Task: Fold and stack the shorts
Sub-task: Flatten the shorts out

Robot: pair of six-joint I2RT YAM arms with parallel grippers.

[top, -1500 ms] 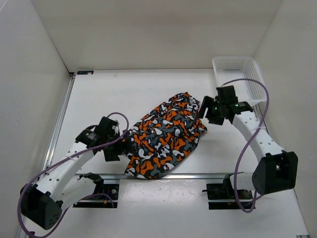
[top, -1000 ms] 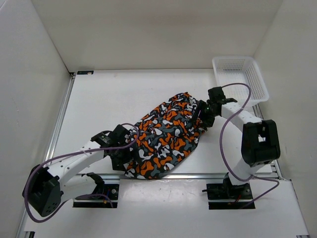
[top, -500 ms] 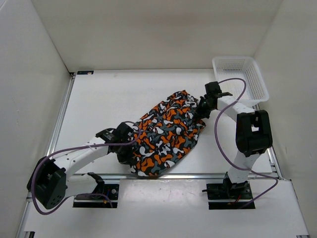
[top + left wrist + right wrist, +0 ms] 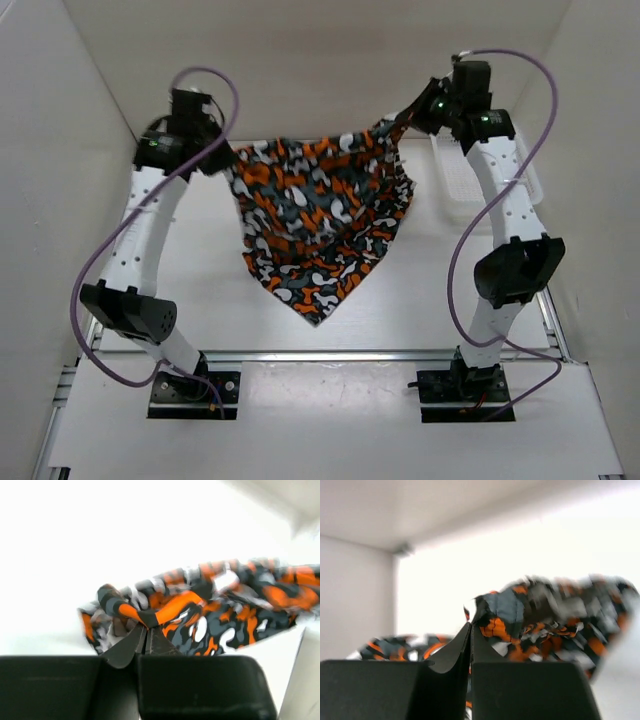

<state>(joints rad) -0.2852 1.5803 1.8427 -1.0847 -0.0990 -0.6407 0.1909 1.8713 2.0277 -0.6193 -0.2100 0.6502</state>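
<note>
The camouflage shorts [image 4: 320,215], printed in orange, grey, black and white, hang in the air between both arms, stretched wide at the top and tapering to a point low over the table. My left gripper [image 4: 226,158] is shut on their upper left corner. My right gripper [image 4: 400,122] is shut on the upper right corner. In the left wrist view the gripper [image 4: 146,625] pinches a fold of the shorts [image 4: 215,610]. The right wrist view shows that gripper [image 4: 471,625] clamped on the shorts [image 4: 540,615], with the cloth trailing right.
A white mesh basket [image 4: 470,180] stands at the back right, partly behind my right arm. White walls enclose the table on three sides. A metal rail [image 4: 330,354] runs along the near edge by the arm bases.
Both grippers closed on the shorts' corners where they lay bunched on the table, then rose and spread apart toward the back, lifting the shorts so they hang spread.
</note>
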